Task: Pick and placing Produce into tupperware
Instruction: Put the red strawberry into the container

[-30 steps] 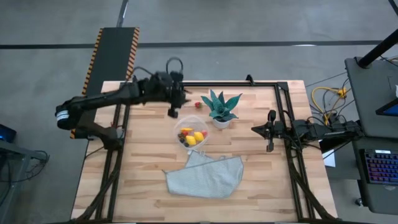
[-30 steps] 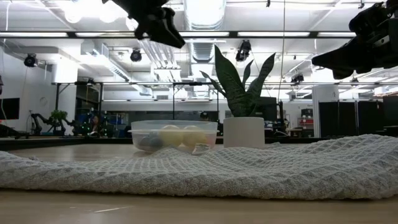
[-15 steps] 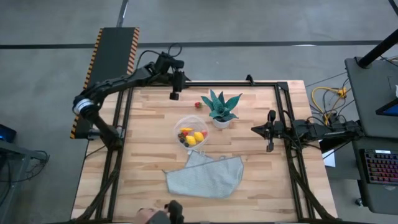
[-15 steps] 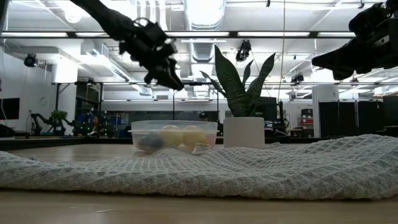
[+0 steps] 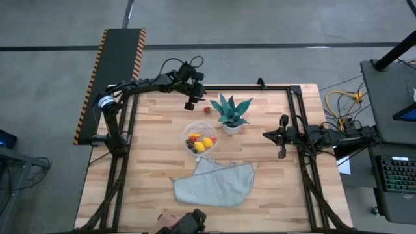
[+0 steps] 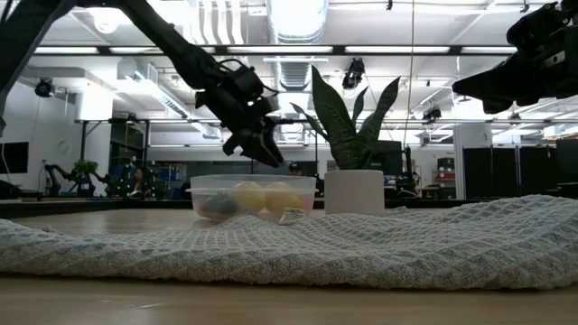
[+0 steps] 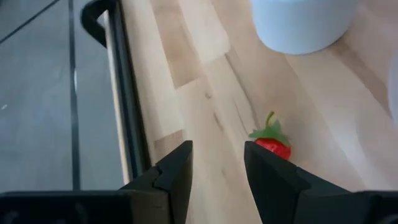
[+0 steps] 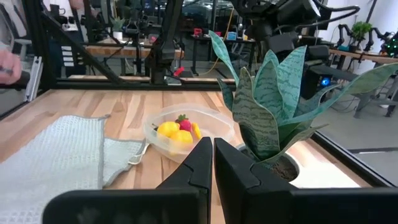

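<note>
The clear round tupperware [image 5: 199, 138] stands mid-table and holds yellow, red and dark produce pieces [image 8: 176, 132]. One red strawberry [image 5: 207, 109] with a green top lies on the wood near the far edge, just left of the plant pot. My left gripper [image 5: 193, 104] hangs open above the table, slanting down beside the strawberry [image 7: 272, 144], which lies ahead of its fingers and off to one side. Nothing is between the fingers [image 7: 217, 165]. My right gripper [image 5: 265, 135] waits shut at the table's right side, pointing level toward the plant.
A teal spiky plant in a white pot [image 5: 231, 114] stands right of the strawberry. A grey waffle cloth [image 5: 214, 183] lies near the front edge. A black frame rail [image 7: 127, 106] runs along the far edge. A person's hand with a dark object [image 5: 182, 224] shows at the near edge.
My left gripper has moved a little closer to the strawberry, sinking lower and staying open. A person's hand has come into view at the near edge.
</note>
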{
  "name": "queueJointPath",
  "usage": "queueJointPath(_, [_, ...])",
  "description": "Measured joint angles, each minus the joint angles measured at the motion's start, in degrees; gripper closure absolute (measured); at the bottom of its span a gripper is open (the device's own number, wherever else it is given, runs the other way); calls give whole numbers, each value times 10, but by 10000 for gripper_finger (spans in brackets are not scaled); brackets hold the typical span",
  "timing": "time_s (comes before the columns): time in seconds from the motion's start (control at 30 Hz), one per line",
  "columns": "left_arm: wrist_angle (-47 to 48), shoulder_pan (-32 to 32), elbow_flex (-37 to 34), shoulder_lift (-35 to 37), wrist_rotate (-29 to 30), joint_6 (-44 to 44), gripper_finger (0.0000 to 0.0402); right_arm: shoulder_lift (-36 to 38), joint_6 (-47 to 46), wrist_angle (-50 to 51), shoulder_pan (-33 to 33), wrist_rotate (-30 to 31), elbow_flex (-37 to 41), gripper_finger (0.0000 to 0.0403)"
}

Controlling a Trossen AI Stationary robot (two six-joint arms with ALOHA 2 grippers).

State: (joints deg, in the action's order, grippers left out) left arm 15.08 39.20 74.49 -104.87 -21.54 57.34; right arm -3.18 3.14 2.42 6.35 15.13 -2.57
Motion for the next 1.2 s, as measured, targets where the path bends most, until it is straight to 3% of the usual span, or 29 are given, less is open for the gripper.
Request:
queueJointPath(0.3, [23,-11,26,-26,-42,-14,271,0,16,0,0,0,0,394])
queueJointPath(0.87, [53,-25,28,-65,-41,-12,272,1,44,-14,0,20,0,394])
queueJointPath(1.2, [60,-28,75,-103,-43,-10,272,1,42,-13,0,20,0,394])
